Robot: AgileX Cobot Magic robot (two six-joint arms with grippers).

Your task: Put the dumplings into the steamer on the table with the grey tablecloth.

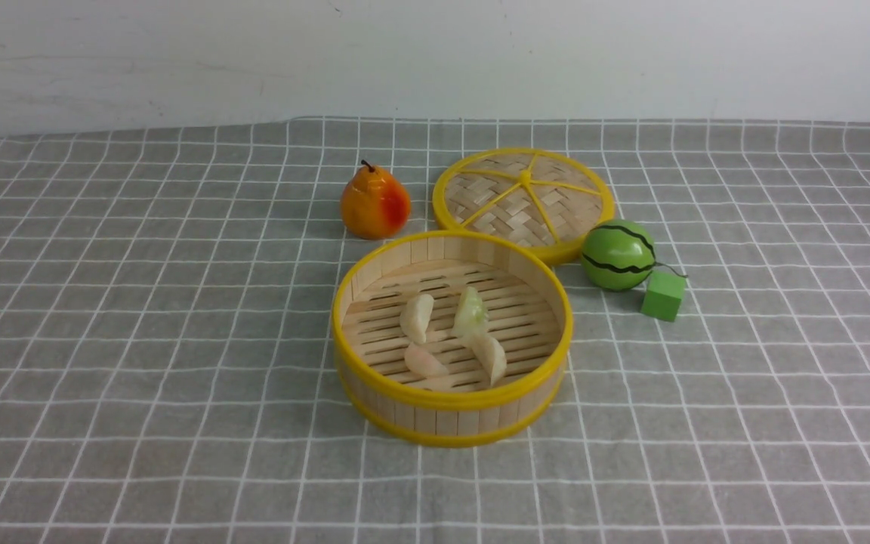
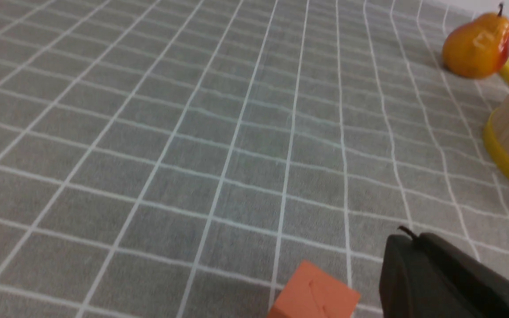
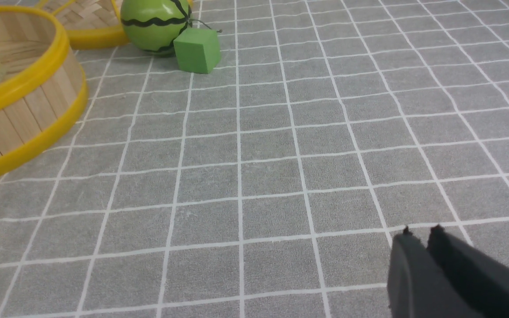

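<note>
Looks finished: all four small glossy crescent dumplings (image 1: 450,340), two cream, one pale green, one pink, lying inside the round bamboo steamer with yellow rims (image 1: 344,321) on the grey grid-lined tablecloth (image 1: 140,340), none left outside. Black left gripper (image 2: 402,236) and right gripper (image 3: 420,234) both held with fingers together, empty, away from the basket. Cut off by the wrist frames: most of each gripper, and an orange block (image 2: 314,298) of unclear nature.

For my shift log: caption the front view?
Four glossy crescent dumplings inside the round bamboo steamer on grey gridded tablecloth.

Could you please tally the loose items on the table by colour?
Cream-white: 2, dumplings
Pink: 1, dumpling
Green: 3, dumpling, melon, green cube
Orange: 2, pear, orange cube
Bamboo-yellow: 2, steamer, lid
Total: 10
</note>
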